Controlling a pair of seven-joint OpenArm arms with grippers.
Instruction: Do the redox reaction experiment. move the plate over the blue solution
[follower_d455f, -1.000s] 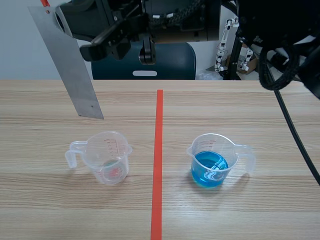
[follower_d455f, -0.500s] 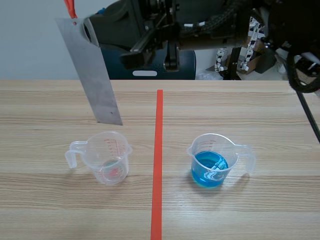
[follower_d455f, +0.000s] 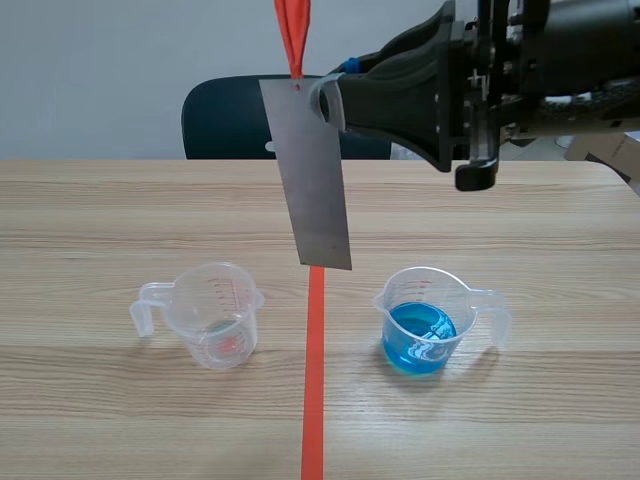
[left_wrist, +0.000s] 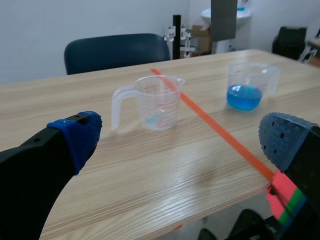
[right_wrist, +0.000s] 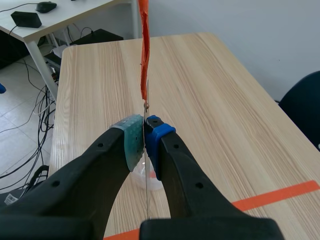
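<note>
Plate (follower_d455f: 312, 190): I am dangling it over the tape line (follower_d455f: 313, 380), near the blue solution (follower_d455f: 420, 340).
Right tool (right_wrist: 145, 135): I am pinching the plate's top.
Left tool (left_wrist: 182, 140): I am holding it wide open.

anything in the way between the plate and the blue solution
Nothing visible. The plate, shut in the right claw, hangs above the tape line; only open air lies between it and the beaker of blue solution. The empty beaker stands on the line's other side.
</note>
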